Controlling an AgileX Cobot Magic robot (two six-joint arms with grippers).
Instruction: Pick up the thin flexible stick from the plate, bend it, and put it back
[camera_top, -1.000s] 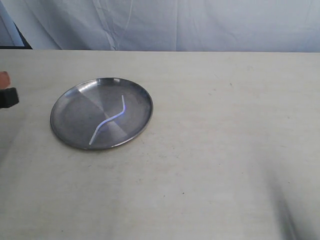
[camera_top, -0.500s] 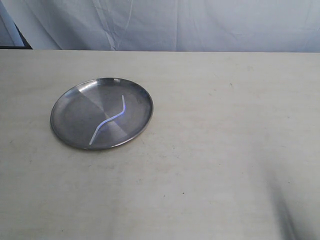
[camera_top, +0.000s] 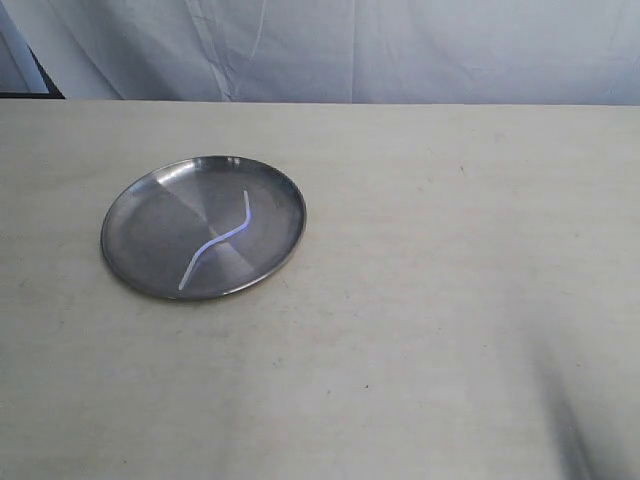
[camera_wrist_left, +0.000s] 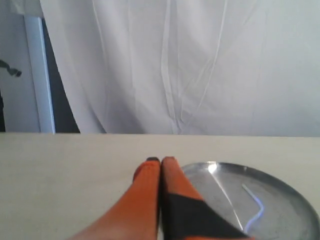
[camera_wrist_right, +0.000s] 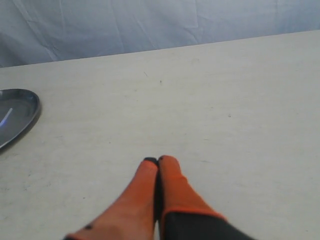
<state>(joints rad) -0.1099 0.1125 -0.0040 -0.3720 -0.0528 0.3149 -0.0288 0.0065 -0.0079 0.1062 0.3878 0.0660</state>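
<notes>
The thin flexible stick, bluish white and bent into an S, lies in the round silver plate on the left half of the table. The left wrist view shows the stick and the plate just beside my left gripper, whose orange fingers are pressed together with nothing between them. My right gripper is shut and empty too, hanging over bare table well away from the plate, whose edge shows at the side of that view. Neither gripper shows in the exterior view.
The beige table stretches wide to the right of the plate. A pale curtain hangs behind the far edge. A dark gap and a white post show beside the curtain in the left wrist view.
Two seconds ago the left gripper's tip showed at the left edge of the exterior view; it has since left that view. The stick and plate have not moved.
</notes>
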